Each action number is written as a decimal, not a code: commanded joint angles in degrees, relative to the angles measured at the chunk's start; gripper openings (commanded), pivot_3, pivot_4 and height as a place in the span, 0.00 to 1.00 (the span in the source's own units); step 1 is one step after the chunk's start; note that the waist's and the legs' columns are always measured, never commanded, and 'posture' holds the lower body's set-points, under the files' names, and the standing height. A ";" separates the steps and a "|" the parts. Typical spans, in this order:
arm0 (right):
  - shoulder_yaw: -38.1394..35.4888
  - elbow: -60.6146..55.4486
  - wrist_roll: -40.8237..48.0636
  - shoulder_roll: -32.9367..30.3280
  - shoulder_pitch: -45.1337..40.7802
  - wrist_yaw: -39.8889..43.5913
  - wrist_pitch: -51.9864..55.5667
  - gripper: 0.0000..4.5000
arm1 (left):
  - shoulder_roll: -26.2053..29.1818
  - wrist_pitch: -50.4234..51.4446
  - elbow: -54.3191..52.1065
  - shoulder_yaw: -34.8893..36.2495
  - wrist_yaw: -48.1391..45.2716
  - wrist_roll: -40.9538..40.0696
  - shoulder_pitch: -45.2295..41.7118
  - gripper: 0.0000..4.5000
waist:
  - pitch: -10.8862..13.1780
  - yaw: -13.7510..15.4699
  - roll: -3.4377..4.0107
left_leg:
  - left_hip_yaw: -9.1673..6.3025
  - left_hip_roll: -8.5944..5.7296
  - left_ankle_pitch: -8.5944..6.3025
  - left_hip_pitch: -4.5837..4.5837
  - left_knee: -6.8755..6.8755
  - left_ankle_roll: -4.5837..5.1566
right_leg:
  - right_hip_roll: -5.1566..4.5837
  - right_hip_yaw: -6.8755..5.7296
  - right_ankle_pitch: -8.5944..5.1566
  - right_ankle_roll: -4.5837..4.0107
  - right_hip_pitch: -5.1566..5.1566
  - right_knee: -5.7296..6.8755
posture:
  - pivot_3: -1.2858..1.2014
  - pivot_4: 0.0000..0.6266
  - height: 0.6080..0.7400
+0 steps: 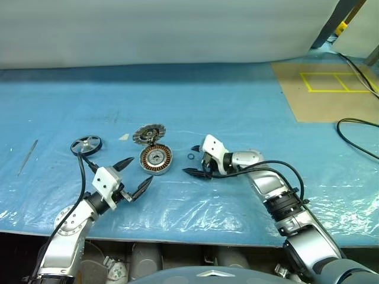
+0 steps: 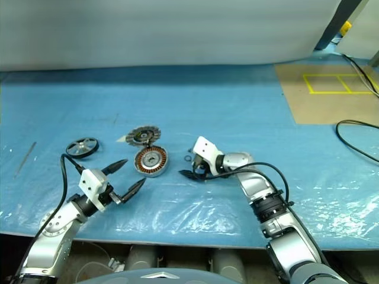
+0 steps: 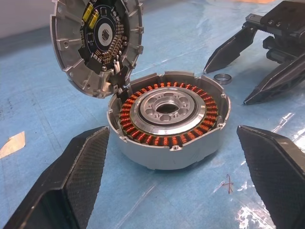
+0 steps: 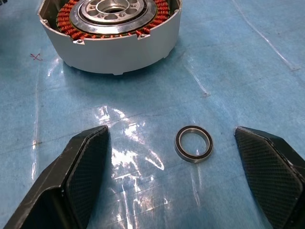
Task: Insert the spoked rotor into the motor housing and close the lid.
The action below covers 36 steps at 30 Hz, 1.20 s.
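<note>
A wide bench [image 1: 237, 112] is lying under a blue sheet with a clear, wrinkled plastic film glinting over its near part; a pale wall is running along the far edge, and a brown board with yellow tape lines [image 1: 331, 89] is sitting at the far right corner beside a black cable [image 1: 358, 139].

One motor housing [image 1: 156, 159] is resting near the middle: a shallow round grey-metal puck, its ring of copper-brown windings circling a bright machined hub with a centre hole. One lid [image 1: 148, 134], a silver ribbed disc with a dark inner face, is standing tilted against the housing's far rim, touching it. One spoked rotor [image 1: 86, 144], a thin dark ring with silvery spokes, is lying flat well to the housing's left. One small dark-edged metal ring [image 4: 193, 143] is lying flat on the film just right of the housing, apart from it. A thin metal rod [image 1: 27, 156] is lying far left, and a small pale scrap [image 1: 124, 136] is lying between rotor and lid.

The left tool [image 1: 134, 176] is hovering just left of the housing, its two black textured fingers spread wide and empty. The right tool [image 1: 196, 161] is hanging just right of the housing, fingers likewise spread, straddling the small ring without touching it.

Open blue surface is stretching behind and to the right of the parts; the near bench edge is running close under both arms.
</note>
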 commanded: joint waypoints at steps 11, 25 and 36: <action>0.09 2.72 -0.26 -0.77 1.06 -0.75 -1.32 0.95 | 0.80 0.15 -1.99 0.46 -0.62 -1.10 -1.09 1.00 | -0.01 -0.01 -0.02 | 0.00 0.00 0.00 -0.01 0.07 0.01 | 0.00 0.00 0.00 0.00 0.02 0.03 | 0.52 0.24 1.00; -0.13 4.26 -0.23 -0.26 0.73 -2.03 -2.34 0.14 | 1.06 0.40 -1.96 0.12 -0.82 -1.15 -1.43 1.00 | -0.04 -0.02 -0.06 | -0.01 0.01 -0.10 0.18 0.09 0.18 | 0.00 0.00 0.00 0.00 0.21 0.03 | 0.52 0.24 1.00; -5.66 -2.94 8.79 4.54 -6.10 -0.43 3.10 0.14 | 1.85 0.46 -1.48 1.00 -1.23 -1.42 -1.89 1.00 | -0.03 -0.08 -0.05 | -0.02 0.02 -0.10 -0.09 0.08 0.19 | 0.02 0.00 0.01 0.00 -0.06 0.03 | 0.52 0.24 1.00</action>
